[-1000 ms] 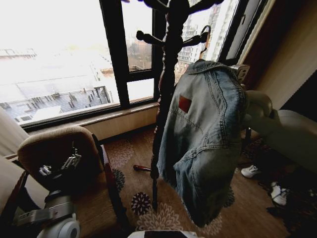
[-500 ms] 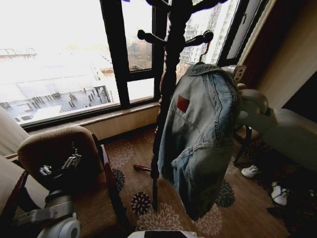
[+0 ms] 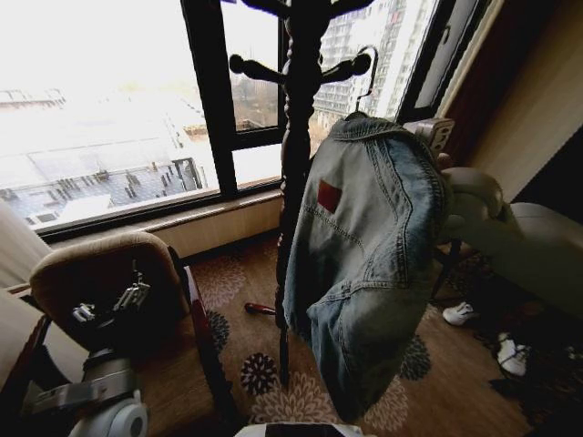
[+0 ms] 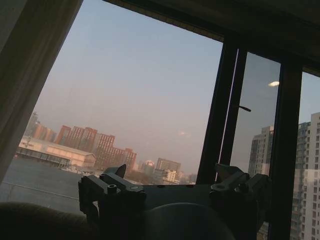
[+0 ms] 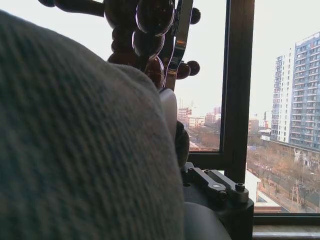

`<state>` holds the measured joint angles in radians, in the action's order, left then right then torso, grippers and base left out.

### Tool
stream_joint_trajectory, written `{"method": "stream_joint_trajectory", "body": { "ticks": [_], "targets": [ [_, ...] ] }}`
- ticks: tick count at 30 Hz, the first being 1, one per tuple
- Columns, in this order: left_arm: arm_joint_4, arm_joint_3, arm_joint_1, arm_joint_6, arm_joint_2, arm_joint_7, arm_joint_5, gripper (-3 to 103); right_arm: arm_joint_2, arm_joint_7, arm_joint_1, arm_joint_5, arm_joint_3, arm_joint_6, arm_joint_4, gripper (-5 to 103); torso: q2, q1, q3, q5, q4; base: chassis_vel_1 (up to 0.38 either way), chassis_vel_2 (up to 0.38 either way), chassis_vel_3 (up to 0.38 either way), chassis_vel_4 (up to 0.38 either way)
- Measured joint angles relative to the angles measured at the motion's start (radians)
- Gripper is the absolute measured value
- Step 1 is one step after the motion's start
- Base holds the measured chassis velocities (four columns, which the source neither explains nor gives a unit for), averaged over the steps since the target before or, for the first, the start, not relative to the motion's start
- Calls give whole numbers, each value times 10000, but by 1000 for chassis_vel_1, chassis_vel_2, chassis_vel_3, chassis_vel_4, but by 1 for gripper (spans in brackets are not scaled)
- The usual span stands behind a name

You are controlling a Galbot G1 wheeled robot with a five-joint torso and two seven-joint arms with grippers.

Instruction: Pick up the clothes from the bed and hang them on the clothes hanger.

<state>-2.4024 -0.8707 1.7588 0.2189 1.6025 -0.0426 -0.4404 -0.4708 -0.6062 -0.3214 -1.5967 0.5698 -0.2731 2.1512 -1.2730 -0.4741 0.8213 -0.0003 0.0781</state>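
The denim jacket [image 3: 369,264] is seen draped on the clothes hanger [image 3: 367,77], its hook near a peg of the coat stand [image 3: 296,155] but not judged seated. The right gripper [image 3: 435,137] is at the collar, nearly closed. The left gripper [image 4: 175,192], fingers apart, is parked low by the armchair [image 3: 109,273]. The right wrist view shows the pegs close.

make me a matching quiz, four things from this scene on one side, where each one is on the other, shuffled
Things:
1. denim jacket
2. left tool
3. red label
4. white shoe

Places:
A. on the carpet, far right
B. hanging on the black hanger beside the wooden coat stand
C. low, in front of the padded chair
D. on the jacket, below the collar

Pairs: 1-B, 2-C, 3-D, 4-A
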Motion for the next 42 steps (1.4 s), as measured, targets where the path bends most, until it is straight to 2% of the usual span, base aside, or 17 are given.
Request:
{"method": "stream_joint_trajectory", "body": {
  "ticks": [7, 13, 23, 26, 32, 38, 42],
  "targets": [
    [-25, -21, 40, 26, -12, 7, -7, 100, 120, -29, 4, -21, -8, 0, 135, 21, 0, -2, 0, 4, 10, 0, 0, 0, 0],
    [-29, -4, 40, 28, 8, 18, 3, 100, 205, -222, 114, -42, -114, 40, 294, 21, 0, 0, 0, 3, 5, 0, 0, 0, 0],
    [-41, 7, 68, 45, 20, 52, 32, 100, 56, -1529, 128, -520, -267, 192, 314, 21, 0, -2, 0, 4, 9, 0, 0, 0, 0],
    [-53, 0, 76, 62, 21, 57, 31, 100, -39, -2203, 129, -1046, -388, 262, 457, 21, 0, -1, 0, 4, 5, 0, 0, 0, 0],
    [-60, 27, 80, 69, 46, 71, 47, 100, -63, -2703, 285, -1642, -658, 403, 483, 21, -1, 0, 0, 0, 4, 0, 0, 0, 0],
    [-60, 29, 93, 71, 38, 77, 51, 100, -90, -2835, 399, -1841, -813, 466, 383, 21, 0, -1, 0, 3, 3, 0, 0, 0, 0],
    [-60, 28, 110, 75, 17, 85, 54, 100, -295, -3274, 421, -2089, -921, 504, 134, 21, -1, 0, 0, 1, 3, 0, 0, 0, 0]
  ]
}}
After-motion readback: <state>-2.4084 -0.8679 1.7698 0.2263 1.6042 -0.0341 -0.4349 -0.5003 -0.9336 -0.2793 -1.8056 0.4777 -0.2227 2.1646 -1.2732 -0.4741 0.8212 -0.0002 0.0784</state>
